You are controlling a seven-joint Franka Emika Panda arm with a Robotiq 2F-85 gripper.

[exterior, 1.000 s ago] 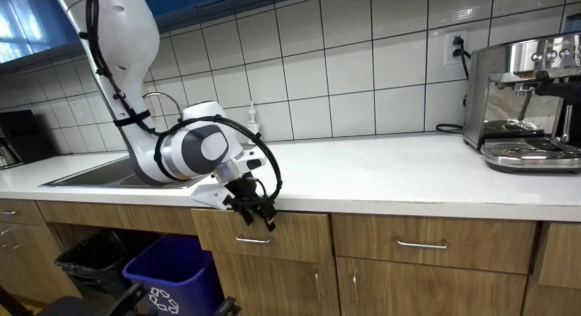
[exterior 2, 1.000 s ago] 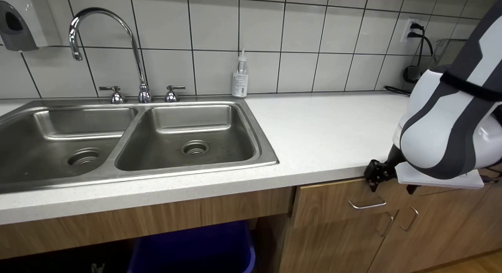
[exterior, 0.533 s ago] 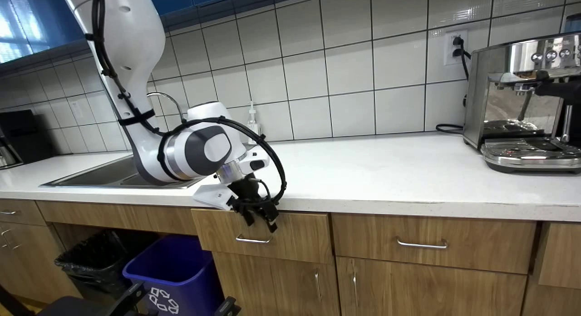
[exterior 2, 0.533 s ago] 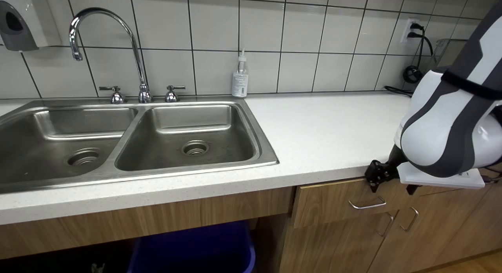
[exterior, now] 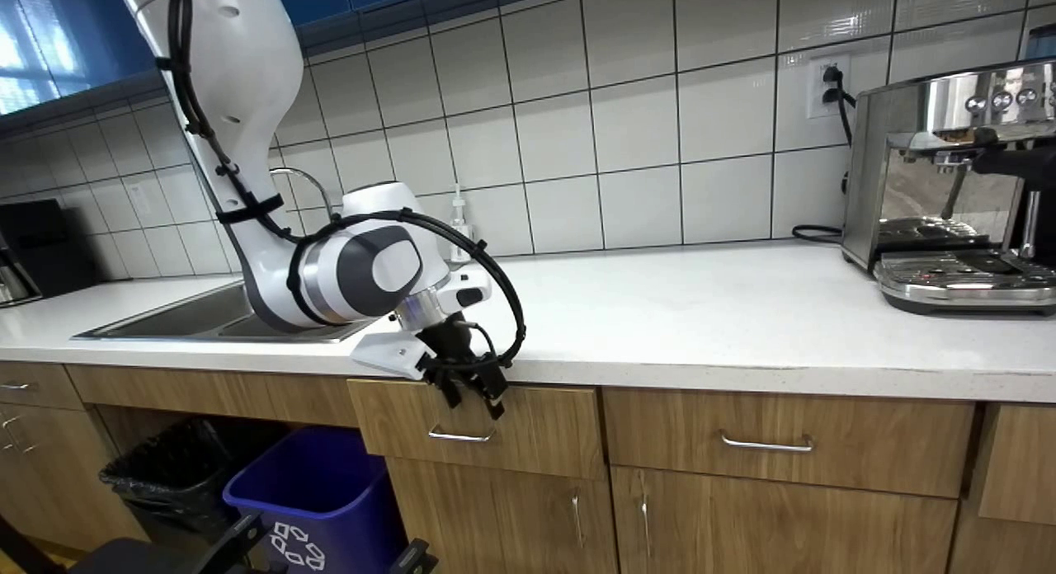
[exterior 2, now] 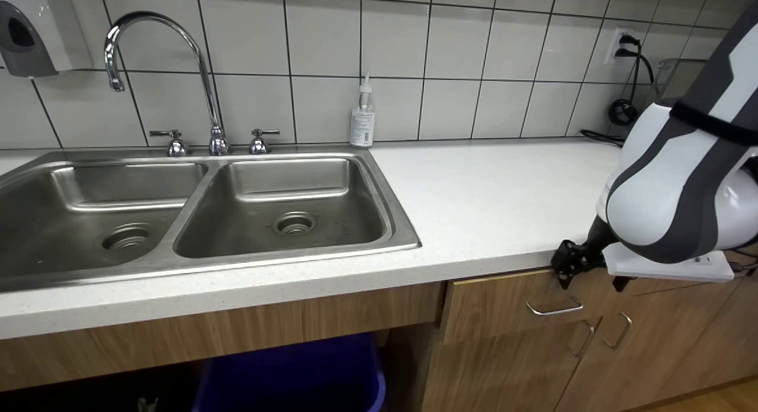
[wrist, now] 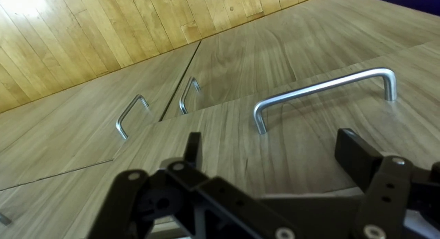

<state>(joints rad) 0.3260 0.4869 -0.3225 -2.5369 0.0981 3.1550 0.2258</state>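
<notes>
My black gripper (wrist: pixel 271 141) is open, with nothing between its fingers (wrist: pixel 357 153). Pointing downward, the gripper (exterior: pixel 474 406) hangs at the counter's front edge, before a wooden drawer front (exterior: pixel 544 430). The drawer's silver bar handle (wrist: pixel 323 89) lies just beyond the fingertips in the wrist view, apart from them. In both exterior views this handle (exterior: pixel 459 437) sits a little below the gripper (exterior 2: pixel 592 284). The drawer (exterior 2: pixel 485 305) seems to stand out slightly, as its top edge shows under the counter.
The white countertop (exterior: pixel 660 310) overhangs the drawers. A steel double sink (exterior 2: pixel 402 234), a pump bottle (exterior 2: pixel 362 125) and a coffee machine (exterior: pixel 866 186) stand along it. Below are a blue recycling bin (exterior: pixel 330 520), a black-lined bin (exterior: pixel 157 496) and two cabinet door handles (wrist: pixel 132 112).
The arm has shifted slightly to the right in both exterior views, and the gripper has stayed at the same height. The jaws stay open; drawer and handle have not moved.
</notes>
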